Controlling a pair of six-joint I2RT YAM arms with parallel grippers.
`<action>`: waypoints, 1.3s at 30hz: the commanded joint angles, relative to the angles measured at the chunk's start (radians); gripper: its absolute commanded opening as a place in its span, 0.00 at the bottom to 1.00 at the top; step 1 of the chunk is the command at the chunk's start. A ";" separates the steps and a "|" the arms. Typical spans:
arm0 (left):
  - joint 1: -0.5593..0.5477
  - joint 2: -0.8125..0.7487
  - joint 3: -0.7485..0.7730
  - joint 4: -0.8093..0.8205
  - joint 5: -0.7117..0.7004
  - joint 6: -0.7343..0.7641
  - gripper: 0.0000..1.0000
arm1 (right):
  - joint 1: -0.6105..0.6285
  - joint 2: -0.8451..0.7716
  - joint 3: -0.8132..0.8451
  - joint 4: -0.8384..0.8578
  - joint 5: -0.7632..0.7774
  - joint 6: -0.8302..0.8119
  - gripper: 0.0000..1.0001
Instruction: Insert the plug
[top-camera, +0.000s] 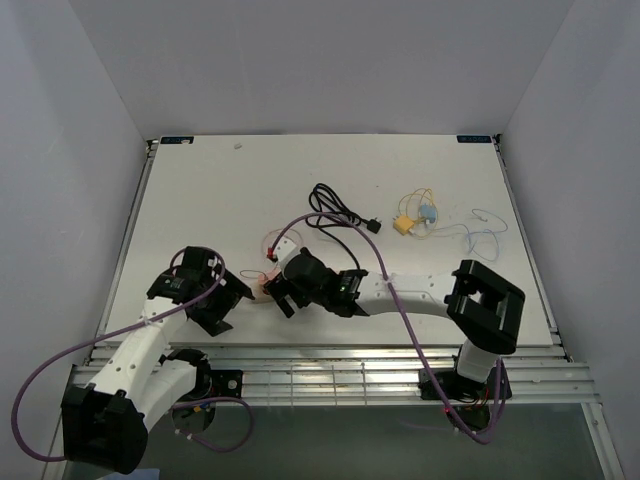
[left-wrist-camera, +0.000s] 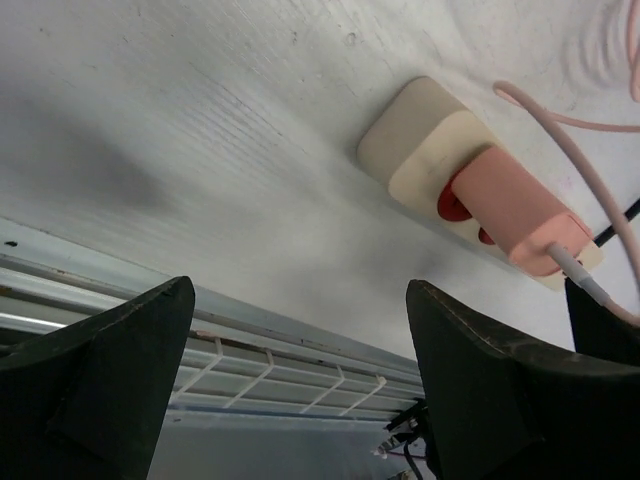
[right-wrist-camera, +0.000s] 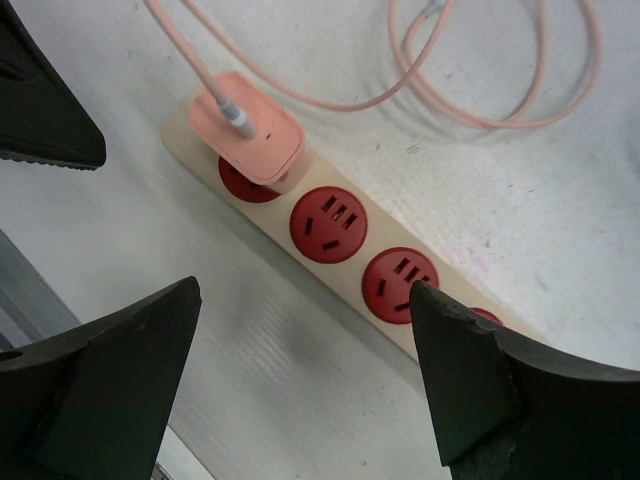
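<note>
A cream power strip (right-wrist-camera: 440, 318) with red sockets lies on the white table. A pink plug (right-wrist-camera: 250, 140) sits in its end socket, its pink cable (right-wrist-camera: 500, 110) looping away. In the left wrist view the pink plug (left-wrist-camera: 510, 208) stands out of the strip (left-wrist-camera: 415, 135) at the upper right. My right gripper (right-wrist-camera: 305, 370) is open and empty, hovering just above the strip's free sockets. My left gripper (left-wrist-camera: 300, 350) is open and empty beside the strip's plugged end, over the table's near edge. In the top view both grippers, left (top-camera: 232, 300) and right (top-camera: 278, 293), meet over the mostly hidden strip.
A black cable with a plug (top-camera: 340, 212) lies in the middle of the table. Small yellow and blue parts with thin wires (top-camera: 415, 222) lie to the right. A metal grille (top-camera: 330, 375) runs along the table's near edge. White walls enclose the table.
</note>
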 joint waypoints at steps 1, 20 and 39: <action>-0.004 -0.044 0.118 -0.095 -0.042 0.069 0.98 | -0.043 -0.158 0.072 -0.032 0.039 0.003 0.90; -0.004 0.005 0.451 -0.065 -0.243 0.250 0.98 | -0.775 -0.324 -0.026 -0.398 -0.047 0.329 0.90; -0.005 0.028 0.372 0.022 -0.155 0.253 0.98 | -0.985 -0.142 -0.201 -0.052 -0.015 0.628 0.79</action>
